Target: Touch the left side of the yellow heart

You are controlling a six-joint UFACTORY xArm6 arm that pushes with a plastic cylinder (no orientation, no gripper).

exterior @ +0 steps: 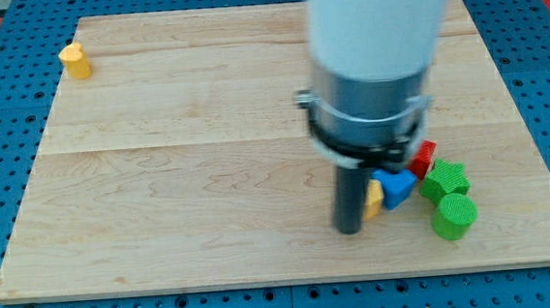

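Note:
A yellow block (374,198), mostly hidden behind my rod, lies near the view's lower right; its shape cannot be made out. My tip (349,230) rests on the board just left of it, touching or nearly touching its left side. A blue triangular block (395,184) sits right of the yellow one. A second yellow block (75,60), heart-like in outline, lies far off at the view's upper left corner.
A red block (424,153) peeks out behind the arm. Two green blocks (446,178) (454,216) sit at the right of the cluster. The wooden board (180,180) lies on a blue pegboard; the arm's white and grey body hides the upper middle.

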